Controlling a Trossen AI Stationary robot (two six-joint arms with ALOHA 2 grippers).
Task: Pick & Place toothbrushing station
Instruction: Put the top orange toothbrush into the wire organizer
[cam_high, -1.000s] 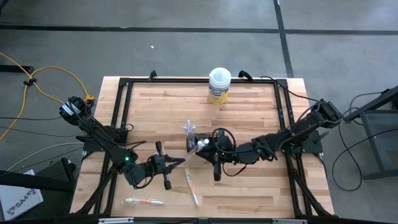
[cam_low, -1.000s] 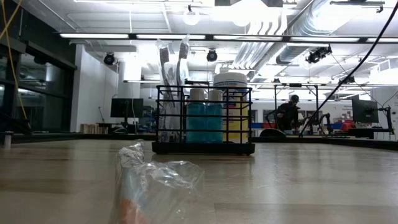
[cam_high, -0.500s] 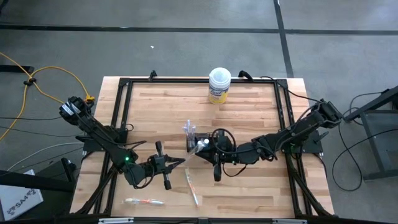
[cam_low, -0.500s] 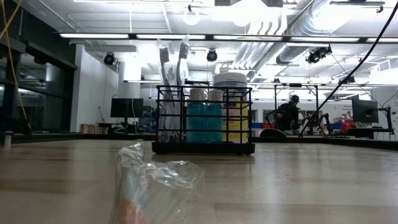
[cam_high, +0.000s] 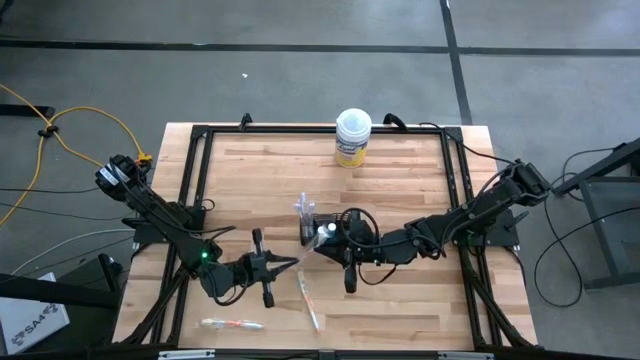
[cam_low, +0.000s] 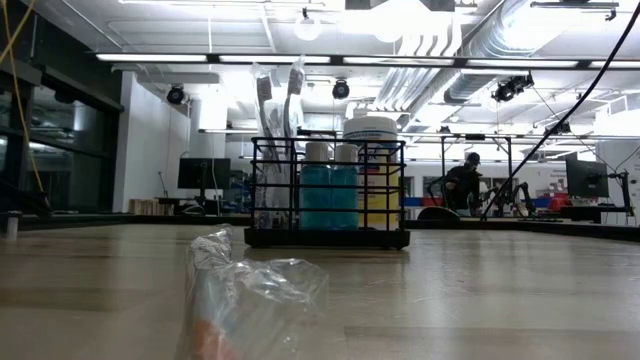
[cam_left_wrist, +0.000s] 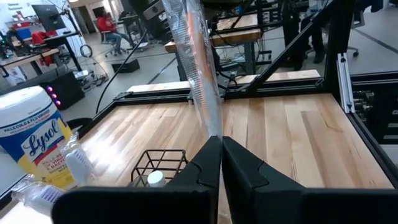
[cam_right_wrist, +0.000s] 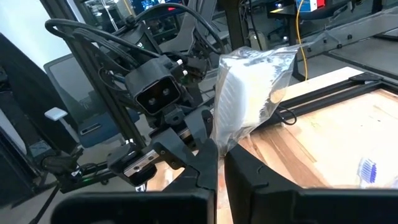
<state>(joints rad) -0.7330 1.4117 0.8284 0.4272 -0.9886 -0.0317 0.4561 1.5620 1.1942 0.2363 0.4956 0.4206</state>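
Toothbrushing station (cam_high: 322, 231), a black wire-mesh holder (cam_high: 312, 228) at mid-table, is best loaded if the wrapped toothbrush (cam_right_wrist: 245, 93) pinched in the closed right gripper is lowered upright, while the left gripper (cam_high: 290, 261) is just opening on the same wrapped toothbrush (cam_left_wrist: 196, 62).

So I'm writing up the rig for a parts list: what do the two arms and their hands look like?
Both arms are dark, slim and jointed, with black cables looping along them. The left arm shows a small green light near its wrist. The left hand and the right hand each end in two flat, angular black fingers. No markings on the arms are readable.
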